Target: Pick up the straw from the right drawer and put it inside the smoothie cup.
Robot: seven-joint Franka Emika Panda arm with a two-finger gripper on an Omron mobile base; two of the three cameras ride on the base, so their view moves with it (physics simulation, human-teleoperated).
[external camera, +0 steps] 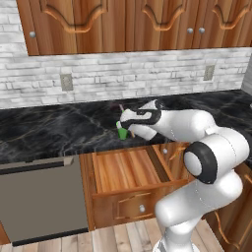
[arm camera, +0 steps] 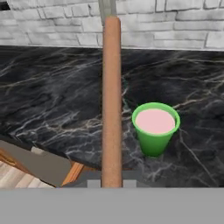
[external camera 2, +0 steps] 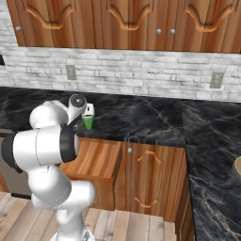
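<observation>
Item one, operator: your gripper [arm camera: 111, 183] was clamped narrow on the straw [arm camera: 111, 105], which ran straight up from the fingers toward the brick wall [arm camera: 175, 22]. Item two: the smoothie cup [arm camera: 155, 127] stood upright on the black marble counter [arm camera: 52, 100], just beside the straw and apart from it. Item three: the right drawer [external camera: 128, 170] stood pulled open below the counter.
</observation>
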